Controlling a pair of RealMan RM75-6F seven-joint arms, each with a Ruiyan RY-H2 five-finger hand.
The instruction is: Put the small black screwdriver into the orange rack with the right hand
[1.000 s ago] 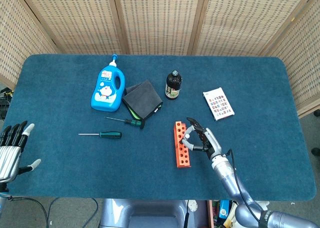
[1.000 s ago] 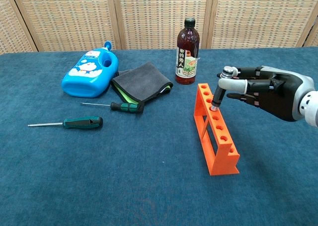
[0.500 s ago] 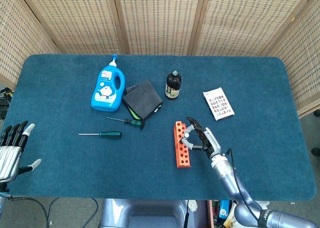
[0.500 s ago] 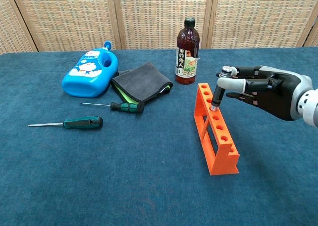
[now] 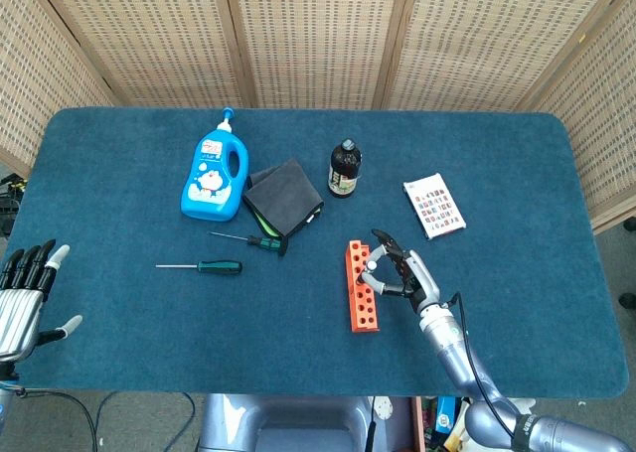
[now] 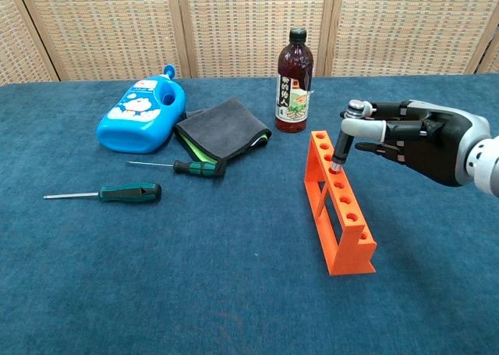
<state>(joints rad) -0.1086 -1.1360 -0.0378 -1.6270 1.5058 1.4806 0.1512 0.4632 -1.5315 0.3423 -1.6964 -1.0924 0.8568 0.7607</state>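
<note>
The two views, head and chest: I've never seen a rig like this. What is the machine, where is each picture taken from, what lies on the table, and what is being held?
It is a robot with two arms, each ending in a mechanical hand. The head view looks down from above; the chest view looks across the table from lower down. The right hand pinches a small black screwdriver, its tip at a hole near the middle of the orange rack. The left hand waits at the table's near left edge, open and holding nothing. Also on the blue cloth: a blue bottle lying flat, a dark folded cloth, a brown bottle, two green-handled screwdrivers, and a card.
</note>
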